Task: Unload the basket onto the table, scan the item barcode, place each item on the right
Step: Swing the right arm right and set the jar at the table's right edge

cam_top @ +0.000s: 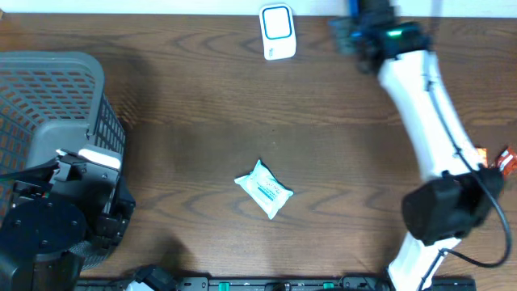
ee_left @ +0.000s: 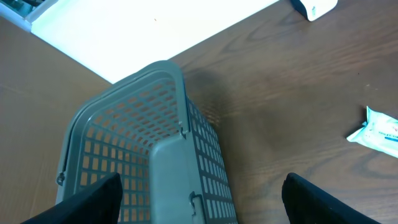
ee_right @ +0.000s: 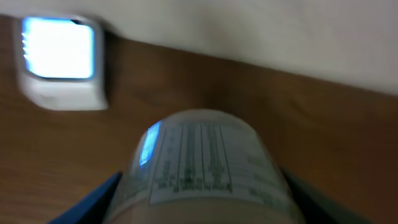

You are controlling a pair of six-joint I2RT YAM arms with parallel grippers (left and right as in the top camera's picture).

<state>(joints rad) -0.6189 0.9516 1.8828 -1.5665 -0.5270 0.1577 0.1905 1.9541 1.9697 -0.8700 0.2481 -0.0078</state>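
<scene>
The item (ee_right: 205, 165) is a pale round container with a printed label, lying between my right gripper's (ee_right: 202, 196) fingers, which are shut on it. A blue glow falls on the left of its label. The white scanner (ee_right: 60, 62), with a lit screen, stands just ahead and to the left, near the table's back edge. In the overhead view the right gripper (cam_top: 355, 34) is at the far side, right of the scanner (cam_top: 277, 31). My left gripper (ee_left: 202, 205) hangs open and empty over the grey basket (ee_left: 155, 155).
The grey mesh basket (cam_top: 48, 105) fills the left side, with the left arm above its near end. A white packet with teal print (cam_top: 264, 188) lies mid-table. Small orange things (cam_top: 497, 159) sit at the right edge.
</scene>
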